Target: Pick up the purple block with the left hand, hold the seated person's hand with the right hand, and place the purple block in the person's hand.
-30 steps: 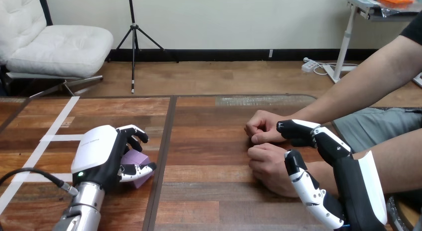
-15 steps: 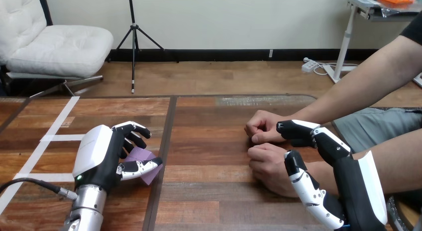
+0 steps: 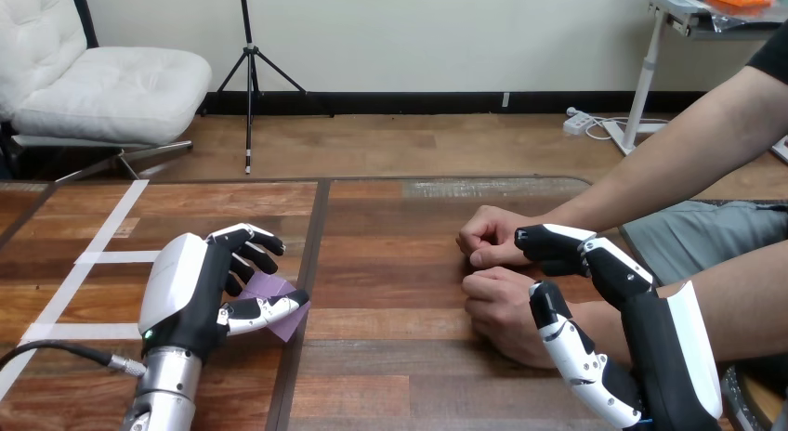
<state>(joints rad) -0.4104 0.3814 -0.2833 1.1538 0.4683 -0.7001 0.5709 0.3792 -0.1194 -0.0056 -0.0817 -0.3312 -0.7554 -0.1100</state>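
Note:
The purple block (image 3: 277, 299) is tilted at the table's left, pinched between the thumb and curled fingers of my left hand (image 3: 190, 296). At the right, the person's nearer hand (image 3: 502, 306) rests on the table as a loose fist. My right hand (image 3: 650, 329) hovers open above its wrist, with the fingers (image 3: 548, 241) toward the far side and the thumb (image 3: 562, 343) toward the near side. The person's farther hand (image 3: 488, 234), also closed, lies just beyond, close to my right hand's fingers.
White tape strips (image 3: 93, 257) cross the wooden table (image 3: 390, 357) at the left. A dark seam (image 3: 311, 254) runs front to back between the two hands. Bare wood lies between the block and the person's hands.
My left hand has shifted slightly right with the purple block, which has tipped and now sticks out further right. My right hand and the person's hands have stayed put.

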